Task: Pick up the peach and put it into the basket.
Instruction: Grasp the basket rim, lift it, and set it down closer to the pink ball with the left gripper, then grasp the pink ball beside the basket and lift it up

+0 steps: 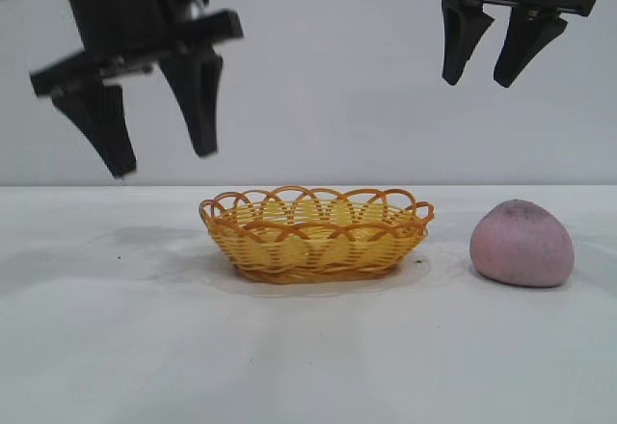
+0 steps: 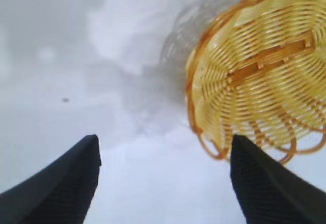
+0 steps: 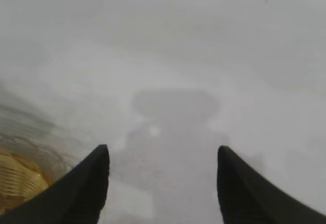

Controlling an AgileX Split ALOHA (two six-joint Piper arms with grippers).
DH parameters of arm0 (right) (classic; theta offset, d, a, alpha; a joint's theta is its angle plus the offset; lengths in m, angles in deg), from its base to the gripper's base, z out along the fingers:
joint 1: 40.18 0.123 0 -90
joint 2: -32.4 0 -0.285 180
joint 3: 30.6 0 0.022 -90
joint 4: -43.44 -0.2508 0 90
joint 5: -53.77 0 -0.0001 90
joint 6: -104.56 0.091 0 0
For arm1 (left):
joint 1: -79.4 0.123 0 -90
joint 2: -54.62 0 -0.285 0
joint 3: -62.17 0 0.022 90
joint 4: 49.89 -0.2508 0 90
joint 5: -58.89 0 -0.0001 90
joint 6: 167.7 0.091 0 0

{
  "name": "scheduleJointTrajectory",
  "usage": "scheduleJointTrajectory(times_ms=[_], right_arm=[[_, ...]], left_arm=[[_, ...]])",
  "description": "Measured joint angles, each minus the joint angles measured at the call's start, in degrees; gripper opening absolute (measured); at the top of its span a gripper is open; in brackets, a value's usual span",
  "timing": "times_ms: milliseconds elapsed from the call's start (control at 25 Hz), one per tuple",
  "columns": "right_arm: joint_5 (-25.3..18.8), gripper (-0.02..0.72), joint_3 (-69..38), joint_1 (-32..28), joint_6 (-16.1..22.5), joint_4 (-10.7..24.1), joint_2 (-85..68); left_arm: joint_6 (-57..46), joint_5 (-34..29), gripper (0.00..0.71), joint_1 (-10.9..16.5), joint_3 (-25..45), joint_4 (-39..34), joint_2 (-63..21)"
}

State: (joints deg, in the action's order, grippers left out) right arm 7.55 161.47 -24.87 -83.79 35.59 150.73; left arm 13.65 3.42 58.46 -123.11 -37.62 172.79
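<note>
A: Nearest you is the plain white counter (image 1: 308, 357), running across the whole foreground and carrying both objects.

B: And the biggest thing standing on it?

A: The shallow oval basket of yellow-orange wicker with a looped scalloped rim (image 1: 316, 232). You see it sitting upright at the middle of the counter, with nothing inside it. In the left wrist view the same basket (image 2: 260, 71) lies off to one side of the fingers, its woven floor bare.

B: Where is the fruit?

A: The dull pinkish-mauve rounded peach with a dark-speckled top (image 1: 522, 243) rests on the counter to the right of the basket, near it but not touching.

B: What are your arms doing?

A: Your left pincer (image 1: 162, 162) hangs high above the counter, up and to the left of the basket, fingers spread wide and holding nothing. Your right pincer (image 1: 480, 83) hangs higher, above the peach, fingers also apart and holding nothing. In the right wrist view only an edge of the basket (image 3: 18, 180) shows beside one finger.
</note>
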Motion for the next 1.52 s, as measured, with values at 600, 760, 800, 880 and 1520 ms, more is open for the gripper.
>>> scheduleJointTrajectory(times_ms=[600, 760, 800, 880, 1520], right_arm=[[-2.1, 0.425, 0.0, 0.0, 0.0, 0.0, 0.0], [-2.1, 0.425, 0.0, 0.0, 0.0, 0.0, 0.0], [-2.1, 0.425, 0.0, 0.0, 0.0, 0.0, 0.0], [-2.1, 0.425, 0.0, 0.0, 0.0, 0.0, 0.0], [-2.5, 0.425, 0.0, 0.0, 0.0, 0.0, 0.0]], left_arm=[[0.4, -4.1, 0.503, 13.7, 0.0, -9.7, -1.3], [0.7, -7.1, 0.503, 20.6, 0.0, -8.8, -1.3], [0.7, -7.8, 0.503, 21.9, 0.0, -8.8, -1.3], [0.8, -9.2, 0.503, 23.8, 0.0, -9.1, -1.3], [0.9, -12.8, 0.503, 24.9, 17.8, -11.7, -23.9]])
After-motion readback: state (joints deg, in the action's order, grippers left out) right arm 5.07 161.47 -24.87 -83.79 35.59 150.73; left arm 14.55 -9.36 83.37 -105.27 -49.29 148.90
